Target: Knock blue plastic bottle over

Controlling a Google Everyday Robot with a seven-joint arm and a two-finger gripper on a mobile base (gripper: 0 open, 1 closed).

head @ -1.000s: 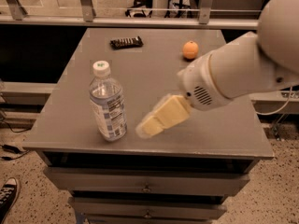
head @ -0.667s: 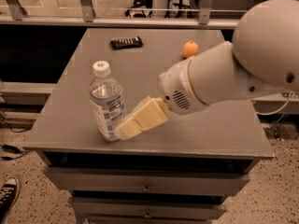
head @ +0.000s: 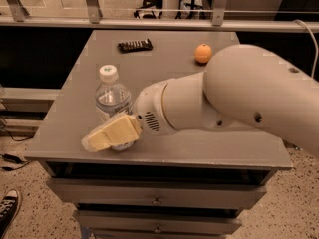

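The blue plastic bottle [head: 111, 94] is a clear water bottle with a white cap and a pale label. It stands upright near the front left of the grey table [head: 164, 68]. My gripper [head: 102, 138] with cream-coloured fingers reaches in from the right and lies across the bottle's lower front, hiding part of its label. The big white arm [head: 229, 98] spans the right half of the view.
An orange fruit [head: 203, 53] sits at the back right of the table. A dark flat snack packet [head: 134, 45] lies at the back centre. The table's front edge runs just below the gripper, with drawers [head: 157, 200] under it. A shoe [head: 7, 210] shows on the floor at bottom left.
The gripper has moved left from beside the bottle to across its lower front. The arm has swung further into view. The bottle still stands upright.
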